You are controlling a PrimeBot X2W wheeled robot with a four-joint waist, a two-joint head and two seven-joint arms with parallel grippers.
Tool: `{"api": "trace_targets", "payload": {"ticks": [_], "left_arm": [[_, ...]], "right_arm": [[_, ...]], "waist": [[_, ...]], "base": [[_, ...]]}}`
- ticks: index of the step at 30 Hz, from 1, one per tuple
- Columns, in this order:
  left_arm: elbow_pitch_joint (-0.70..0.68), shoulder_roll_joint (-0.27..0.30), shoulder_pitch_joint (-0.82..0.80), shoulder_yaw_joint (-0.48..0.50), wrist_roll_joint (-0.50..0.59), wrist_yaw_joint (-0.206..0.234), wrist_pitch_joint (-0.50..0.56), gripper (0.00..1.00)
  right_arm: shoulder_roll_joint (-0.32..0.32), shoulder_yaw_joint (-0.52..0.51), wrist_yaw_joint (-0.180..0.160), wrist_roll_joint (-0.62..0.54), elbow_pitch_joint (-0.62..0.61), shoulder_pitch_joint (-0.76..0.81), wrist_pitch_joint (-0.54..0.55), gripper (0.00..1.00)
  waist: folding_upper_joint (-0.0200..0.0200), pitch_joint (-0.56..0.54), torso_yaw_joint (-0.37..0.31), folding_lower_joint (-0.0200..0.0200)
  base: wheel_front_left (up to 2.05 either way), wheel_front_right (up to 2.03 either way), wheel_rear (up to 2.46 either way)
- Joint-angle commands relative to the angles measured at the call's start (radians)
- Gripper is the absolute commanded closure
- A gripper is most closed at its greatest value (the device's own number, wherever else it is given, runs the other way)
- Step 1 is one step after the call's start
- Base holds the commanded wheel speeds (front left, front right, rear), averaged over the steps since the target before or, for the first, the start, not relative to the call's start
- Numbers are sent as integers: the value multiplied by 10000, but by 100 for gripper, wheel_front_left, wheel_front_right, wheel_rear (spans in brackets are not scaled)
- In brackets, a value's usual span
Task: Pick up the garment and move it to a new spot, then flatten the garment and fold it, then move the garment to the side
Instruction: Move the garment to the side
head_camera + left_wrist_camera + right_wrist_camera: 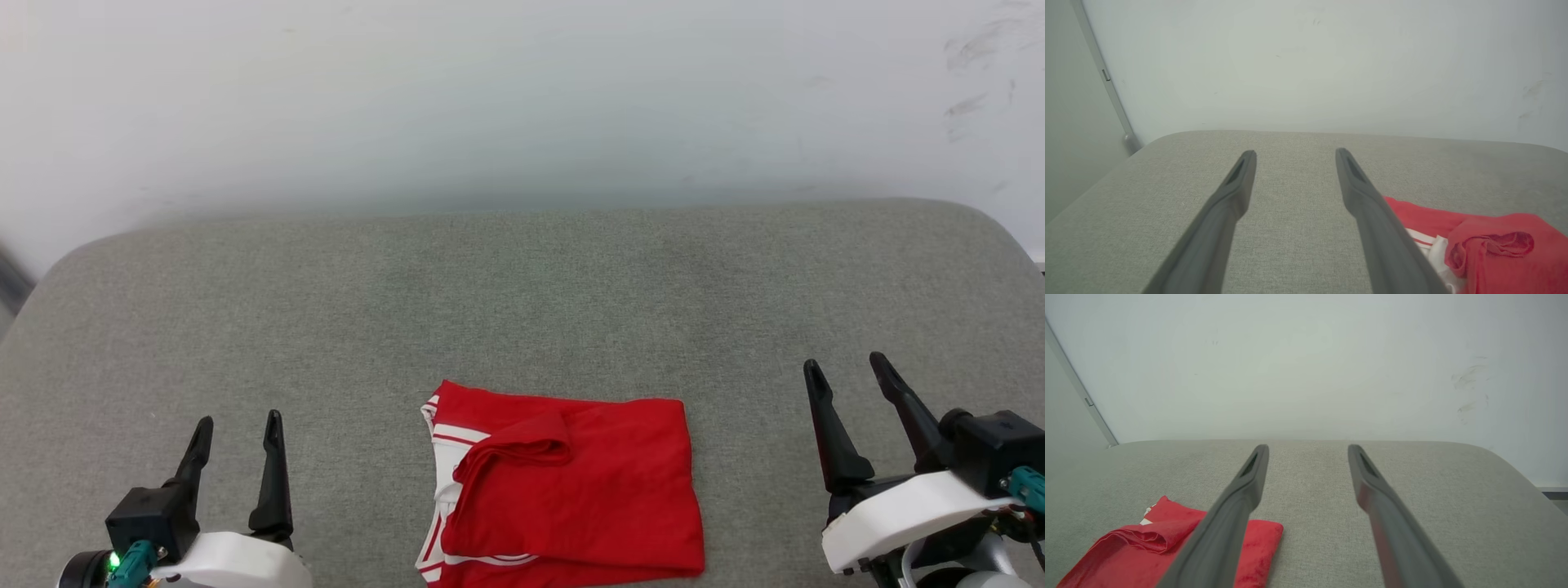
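The garment, a red jersey with white striped trim on its left side, lies folded into a rough square near the front middle of the grey cushioned surface. One red flap is rolled back on top. My left gripper stands open at the lower left, well apart from the cloth, nothing between its fingers. My right gripper stands open at the lower right, also clear of it. The left wrist view has the garment to the right of my left gripper. Left of my right gripper lies the garment.
A pale wall rises behind the surface's far edge. The surface's corners are rounded, and it drops off at left and right. A grey vertical strip runs down the wall at the far left.
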Motion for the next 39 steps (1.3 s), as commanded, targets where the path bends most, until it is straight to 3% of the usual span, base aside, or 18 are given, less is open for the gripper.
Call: {"api": "trace_targets", "payload": {"ticks": [1,5,10,17,21,26,34,35,36,37,39], "left_arm": [[29,-51,-55,49,74,-49,-59,0],[75,-192,-156,195,168,-164,-66,0],[33,-483,-220,456,384,-266,-69,0],[-60,-901,-249,872,738,-564,-68,0],[-109,-1102,-433,1011,976,-803,-59,0],[-60,-1296,-811,1140,1219,-1098,-60,0],[92,-1600,-1180,1348,1508,-1412,-60,0],[131,-1636,-1201,1363,1520,-1463,-60,0],[165,-1662,-1211,1379,1551,-1488,-60,0],[200,-1686,-1226,1403,1588,-1521,-60,0],[271,-1746,-1283,1436,1608,-1577,-60,0]], "right_arm": [[37,1,-4,-40,-61,-20,1,0],[86,-159,-4,235,36,16,222,0],[22,-771,-4,1706,512,-15,1130,0],[-1005,-1628,-4,4558,2083,-425,3881,0],[-848,-2098,-4,5832,3029,-759,5415,0],[-476,-1872,-4,6868,3881,-1297,6598,0],[-8,-1186,-4,8766,4936,-2166,6978,0],[4,-1049,-4,8870,5029,-2236,6948,47],[22,-939,-4,9018,5155,-2292,6957,70],[33,-864,-4,9151,5280,-2363,6963,100],[-18,-694,-4,9304,5491,-2419,6984,100]], "waist": [[-1,2,-2,0],[-1,26,42,0],[-1,114,218,0],[-1,460,570,0],[-1,879,809,0],[-1,1437,1133,0],[-1,2003,1381,0],[-1,2029,1404,0],[-1,2050,1426,0],[-1,2059,1446,0],[-1,2044,1501,0]], "base": [[0,0,0],[0,0,0],[0,0,0],[0,0,0],[0,0,0],[0,0,0],[0,0,0],[0,0,0],[0,0,0],[0,0,0],[0,0,0]]}}
